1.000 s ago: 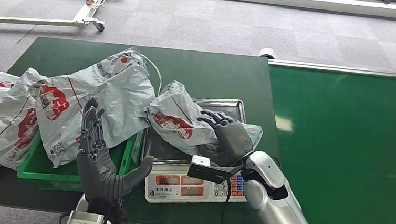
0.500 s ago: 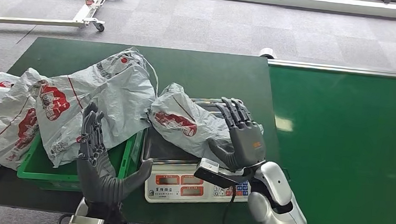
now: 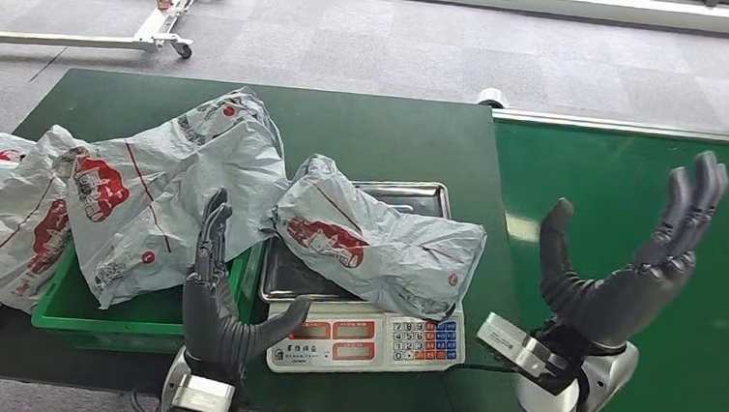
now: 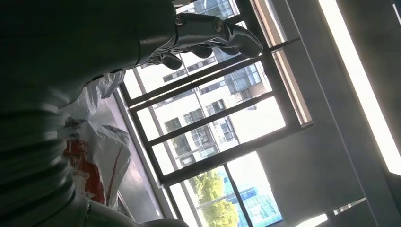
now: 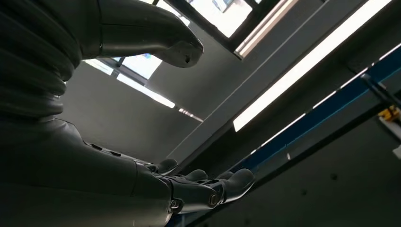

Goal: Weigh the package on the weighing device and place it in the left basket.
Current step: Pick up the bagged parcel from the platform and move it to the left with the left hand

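A grey plastic package [image 3: 372, 243] with red print lies on the steel pan of the weighing scale [image 3: 363, 334]; nothing touches it. My right hand [image 3: 628, 263] is raised over the green belt to the right of the scale, fingers spread upward, empty; its fingers [image 5: 208, 187] show in the right wrist view. My left hand [image 3: 223, 298] stands upright at the table's front edge between the green basket [image 3: 130, 311] and the scale, open and empty. The left wrist view shows the package [image 4: 97, 158] beside the left hand [image 4: 208, 35].
Several more grey bags [image 3: 139, 185] are heaped over and beside the green basket at the left. The green conveyor belt [image 3: 633, 186] runs to the right of the table. A white wheeled frame [image 3: 132, 15] stands on the floor at the back left.
My right hand has let go of the package, lifted off it and swung right, up over the belt. My left hand has shifted right, toward the scale.
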